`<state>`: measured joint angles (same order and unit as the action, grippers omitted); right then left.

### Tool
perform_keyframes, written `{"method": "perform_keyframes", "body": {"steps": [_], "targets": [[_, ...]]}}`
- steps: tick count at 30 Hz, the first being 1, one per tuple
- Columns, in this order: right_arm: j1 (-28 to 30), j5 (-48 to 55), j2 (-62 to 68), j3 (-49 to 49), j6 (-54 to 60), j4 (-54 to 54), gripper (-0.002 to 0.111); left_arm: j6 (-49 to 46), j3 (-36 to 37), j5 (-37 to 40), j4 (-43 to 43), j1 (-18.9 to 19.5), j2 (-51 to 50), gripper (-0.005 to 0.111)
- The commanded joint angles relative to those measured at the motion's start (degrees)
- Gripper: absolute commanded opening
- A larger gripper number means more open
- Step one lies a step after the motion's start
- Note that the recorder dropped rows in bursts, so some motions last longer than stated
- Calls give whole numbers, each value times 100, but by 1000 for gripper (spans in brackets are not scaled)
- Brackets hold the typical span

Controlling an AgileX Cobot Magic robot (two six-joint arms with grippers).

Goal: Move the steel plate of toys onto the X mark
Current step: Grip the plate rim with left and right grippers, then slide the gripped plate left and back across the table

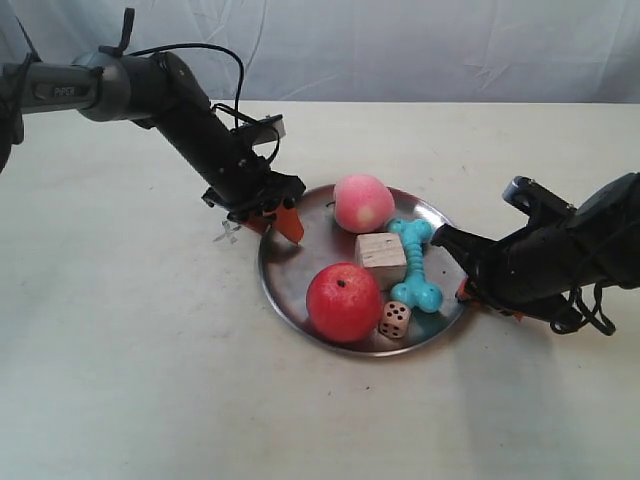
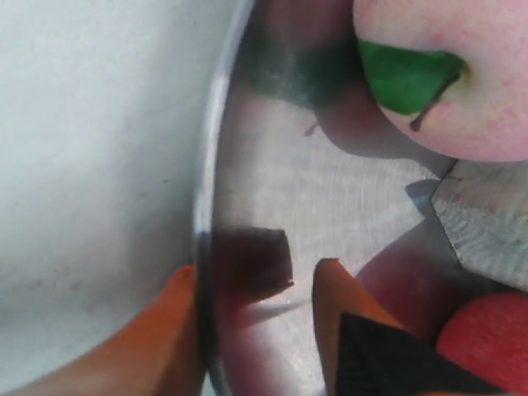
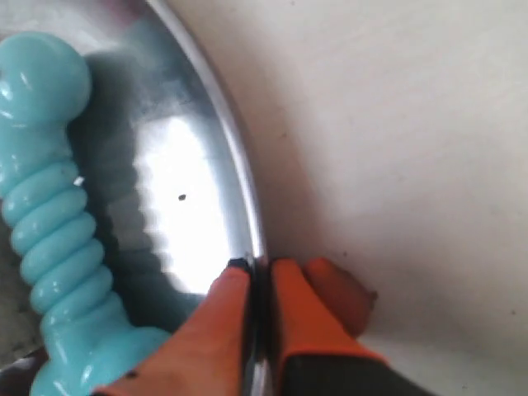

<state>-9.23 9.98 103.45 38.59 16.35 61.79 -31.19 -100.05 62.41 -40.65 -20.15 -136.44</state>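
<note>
White table (image 1: 120, 380) filled the exterior view. The steel plate (image 1: 290, 275) sat near its middle, holding all five toys, and was not over the X mark. The left gripper (image 1: 272, 228) came in from 10 o'clock of the plate. In the left wrist view that gripper (image 2: 256, 272) was released: one orange finger (image 2: 165, 330) was outside against the rim and the other was inside over the plate floor, with a clear gap between them, so it straddled the rim without pinching it. The right gripper (image 1: 465, 290) was at about 4 o'clock of the plate. In the right wrist view this gripper (image 3: 258, 268) was clenched, its orange fingers (image 3: 219, 313) pressed on both sides of the plate (image 3: 190, 181) rim. Red apple (image 1: 343, 302) at 7 o'clock on the plate. Pink peach (image 1: 362, 203) at 12 o'clock, green leaf visible in the left wrist view. Turquoise bone (image 1: 413, 265) at 3 o'clock, lying roughly 12-to-6. Pale wooden cube (image 1: 381, 258) at centre, touching the bone. Spotted die (image 1: 394, 320) at 5 o'clock, just beside the apple. The X mark (image 1: 227, 237) was faint on the table, just outside the rim at 9–10 o'clock, near the left gripper's outer finger.
</note>
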Motion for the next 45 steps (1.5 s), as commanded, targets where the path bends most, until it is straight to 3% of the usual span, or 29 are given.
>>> {"method": "perform_keyframes", "body": {"steps": [1,5,13,22,26,33,45], "targets": [[-58,333,109,-12,74,19,-1,-36,113,185,19,-409,-320,24],[-58,468,109,-12,84,19,-1,-11,113,196,-9,-451,-320,0],[-58,762,-10,-1,270,19,-1,411,113,755,212,-451,-320,0],[-18,1419,-109,-1,318,-24,-1,835,105,755,436,-483,-287,0],[263,2050,-109,7,318,-90,-1,1332,105,755,1104,-617,-114,0],[942,2868,-109,227,318,-464,-1,1470,105,755,1398,-770,248,0],[990,3533,83,1044,318,-689,-1,1621,105,755,1815,-771,718,0]]}}
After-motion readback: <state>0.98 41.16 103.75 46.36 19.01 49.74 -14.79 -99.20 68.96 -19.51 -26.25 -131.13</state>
